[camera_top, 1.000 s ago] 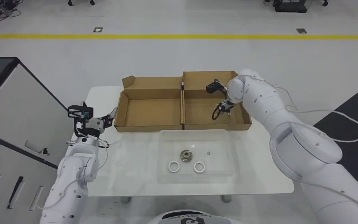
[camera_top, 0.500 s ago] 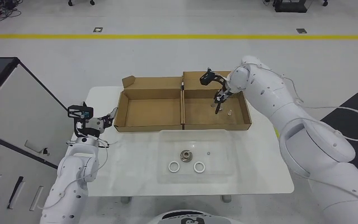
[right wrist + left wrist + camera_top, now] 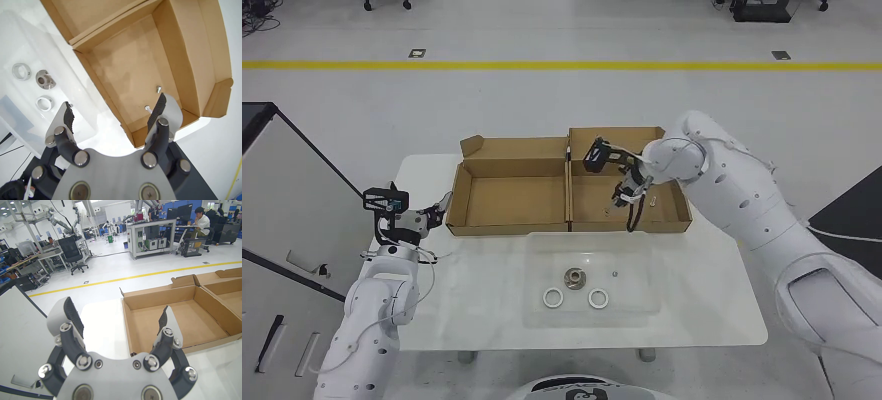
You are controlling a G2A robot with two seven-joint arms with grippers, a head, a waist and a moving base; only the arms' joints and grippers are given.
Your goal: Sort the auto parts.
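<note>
Two bolts point(image 3: 158, 89) lie in the box point(image 3: 189, 47); right gripper point(image 3: 115, 103) pulled back.

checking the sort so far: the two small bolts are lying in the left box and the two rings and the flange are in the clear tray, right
Not the left box. The two small bolts lie in the right box, as the right wrist view shows. The two rings and the flange are in the clear tray.

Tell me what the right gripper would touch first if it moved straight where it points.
The right gripper would probably meet the floor of the cardboard box holding two bolts, near its wall; depth unclear.
</note>
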